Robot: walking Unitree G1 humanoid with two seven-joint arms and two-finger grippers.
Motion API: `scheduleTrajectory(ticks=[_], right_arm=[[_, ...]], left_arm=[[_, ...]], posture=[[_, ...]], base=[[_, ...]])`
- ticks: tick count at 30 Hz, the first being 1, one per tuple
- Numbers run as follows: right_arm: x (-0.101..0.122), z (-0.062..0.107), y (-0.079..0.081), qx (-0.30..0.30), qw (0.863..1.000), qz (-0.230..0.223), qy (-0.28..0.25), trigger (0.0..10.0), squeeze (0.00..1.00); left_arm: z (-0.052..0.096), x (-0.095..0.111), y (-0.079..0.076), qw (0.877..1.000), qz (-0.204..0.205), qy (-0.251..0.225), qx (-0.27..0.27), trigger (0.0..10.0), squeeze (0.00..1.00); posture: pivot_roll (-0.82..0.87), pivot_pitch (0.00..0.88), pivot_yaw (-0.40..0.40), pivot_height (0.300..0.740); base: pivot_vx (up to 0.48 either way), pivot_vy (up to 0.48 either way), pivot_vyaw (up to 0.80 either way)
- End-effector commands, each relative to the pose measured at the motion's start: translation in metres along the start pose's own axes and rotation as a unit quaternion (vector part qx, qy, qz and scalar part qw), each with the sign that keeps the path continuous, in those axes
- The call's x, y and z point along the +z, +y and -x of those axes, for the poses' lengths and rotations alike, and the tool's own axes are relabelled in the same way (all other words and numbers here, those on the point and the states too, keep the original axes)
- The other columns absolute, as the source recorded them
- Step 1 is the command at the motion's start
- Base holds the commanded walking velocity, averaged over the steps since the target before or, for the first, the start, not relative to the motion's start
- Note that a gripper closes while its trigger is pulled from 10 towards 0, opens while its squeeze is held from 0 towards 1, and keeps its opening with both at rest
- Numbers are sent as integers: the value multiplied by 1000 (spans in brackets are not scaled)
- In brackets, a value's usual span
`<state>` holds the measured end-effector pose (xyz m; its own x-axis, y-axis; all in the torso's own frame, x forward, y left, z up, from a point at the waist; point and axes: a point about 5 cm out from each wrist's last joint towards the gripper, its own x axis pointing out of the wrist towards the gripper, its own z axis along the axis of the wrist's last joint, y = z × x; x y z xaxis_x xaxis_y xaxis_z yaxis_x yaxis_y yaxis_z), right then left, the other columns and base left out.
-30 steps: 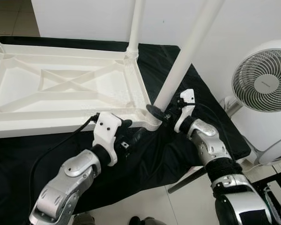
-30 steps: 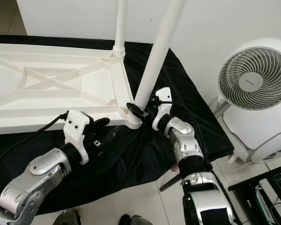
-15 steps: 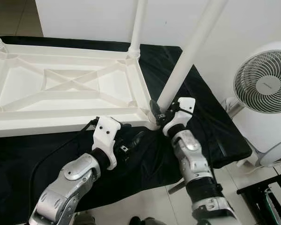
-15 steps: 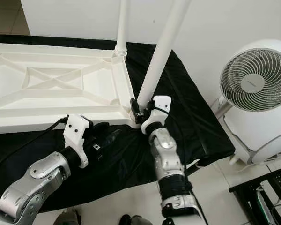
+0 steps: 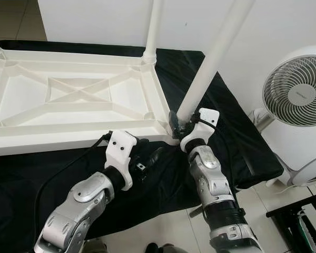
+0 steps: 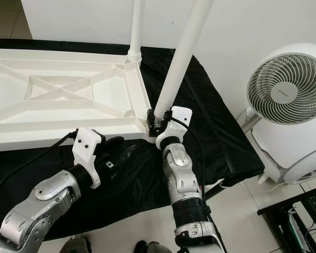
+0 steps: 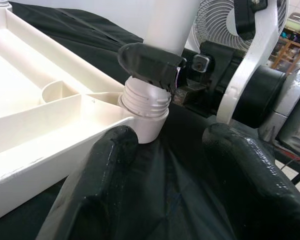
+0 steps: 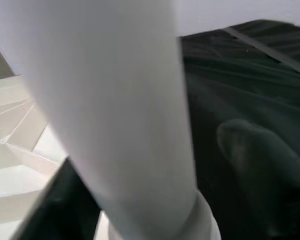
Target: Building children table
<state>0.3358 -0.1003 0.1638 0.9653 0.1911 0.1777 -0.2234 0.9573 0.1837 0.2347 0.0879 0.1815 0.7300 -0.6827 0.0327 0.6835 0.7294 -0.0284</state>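
The white plastic tabletop (image 5: 79, 100) lies upside down on a black cloth (image 5: 237, 147), ribbed underside up. One leg (image 5: 154, 26) already stands in the corner socket at about 12 o'clock from my grippers. The leg I am working on (image 5: 213, 55) rises from the near right corner socket (image 7: 145, 107), leaning toward 1 o'clock.

My right gripper (image 5: 180, 122) is open around the base of this leg, just above the threaded collar. In the left wrist view one black finger (image 7: 150, 62) crosses the tube right over the threads. In the right wrist view the leg (image 8: 120, 110) runs between my two fingers.

My left gripper (image 5: 147, 158) sits at 7 o'clock from the socket, low over the cloth and just beside the tabletop's near edge. Its fingers (image 7: 97, 190) are spread wide, holding nothing.

Handling judgement:
- Leg is a hollow plastic tube: light, stiff, smooth, so likely slippery under rubber pads when twisted.
- The long length above my gripper gives leverage, so a tilt could cross the threads.
- Best hold is low, near the collar, where my gripper is now. Threads still show above the socket, so I judge it not fully seated.
- The tabletop is light and may turn on the cloth. Bracing its near rail with the left gripper looks sensible.

A white fan (image 5: 295, 89) stands at 3 o'clock, well apart.
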Motion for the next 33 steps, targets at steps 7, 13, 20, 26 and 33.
scheduleTrajectory(ticks=[7, 13, 20, 26, 33], right_arm=[[5, 4, -31, 115, 993, 28, 27, 10000, 0], [6, 1, -42, 300, 948, 66, 87, 10000, 0], [3, -11, -33, 344, 931, 77, 96, 10000, 0], [4, -17, -25, 358, 926, 76, 93, 0, 0], [1, -21, -25, 366, 922, 83, 95, 0, 0]], left_arm=[[-2, 1, -3, 1000, 2, -3, -17, 10000, 0], [-3, 3, -1, 1000, -3, -5, -19, 10000, 0], [-4, 5, 0, 1000, -6, -7, -18, 10000, 0], [-3, 5, 0, 1000, -6, -7, -18, 10000, 0], [-3, 6, -1, 1000, -6, -7, -21, 10000, 0]], posture=[[195, 169, -166, 740], [198, 161, -158, 740], [207, 158, -155, 740], [216, 153, -149, 740], [208, 156, -146, 740]], base=[[0, 0, 0], [0, 0, 0], [0, 0, 0], [0, 0, 0], [0, 0, 0]])
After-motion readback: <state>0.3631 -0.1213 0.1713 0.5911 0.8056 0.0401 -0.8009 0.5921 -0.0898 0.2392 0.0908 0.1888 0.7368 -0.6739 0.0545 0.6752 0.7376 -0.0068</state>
